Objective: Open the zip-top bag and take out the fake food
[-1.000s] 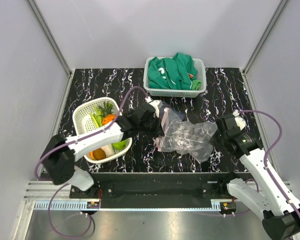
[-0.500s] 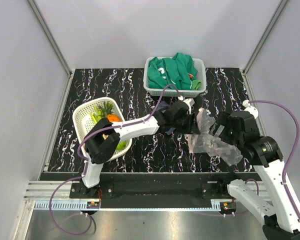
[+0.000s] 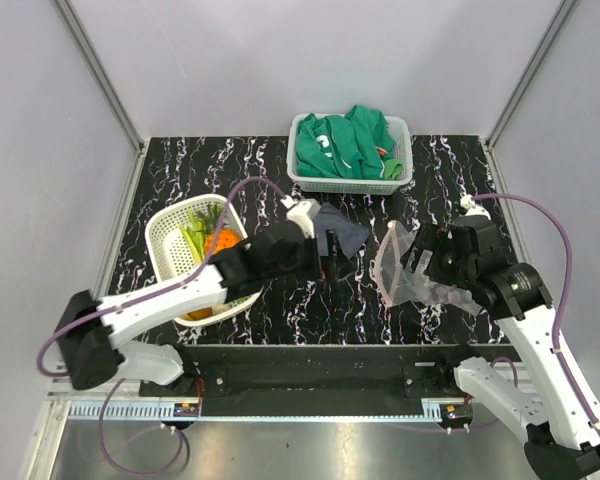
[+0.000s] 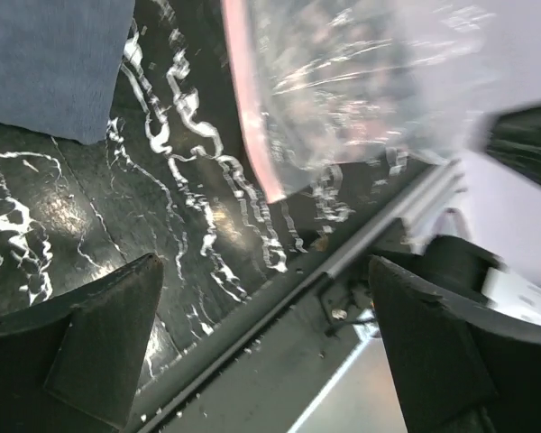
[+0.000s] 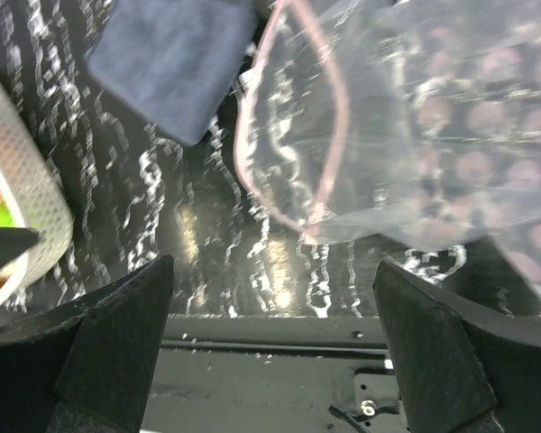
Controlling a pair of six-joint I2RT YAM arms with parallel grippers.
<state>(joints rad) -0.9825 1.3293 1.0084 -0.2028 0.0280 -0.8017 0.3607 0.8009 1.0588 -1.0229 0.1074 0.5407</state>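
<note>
zip-top bag (image 3: 408, 272) on the right side of the table (image 3: 180, 170), just in front of the right gripper (image 5: 272, 264), and its mouth is wide open. the pink zip strip (image 5: 242, 149) has parted into a loop, and the right wrist view looks almost straight into it. no produce shows inside, only crinkled film and some pinkish blotches i can't identify.

fake food (image 3: 212, 240) is well away on the left, orange, green and yellow pieces piled in the white basket (image 3: 165, 225). my read: the emptying is done or all but done, and the step in hand is letting the bag go and getting clear.

right gripper's fingers are spread wide with nothing pinched between them. film lies over the right-hand finger, though i can't tell if it rests on it. left gripper (image 4: 263, 263) is also spread wide and empty, well above bare table between the dark blue cloth (image 3: 342, 228) and the bag, with the zip strip just ahead.

to do this well, check down that open mouth first, since the far corners are hard to see through the glare. then draw the right arm back and up along its own line so a finger doesn't hook the film and drag the bag. the left arm should lift before swinging, staying clear of the cloth and the basket rim.
</note>
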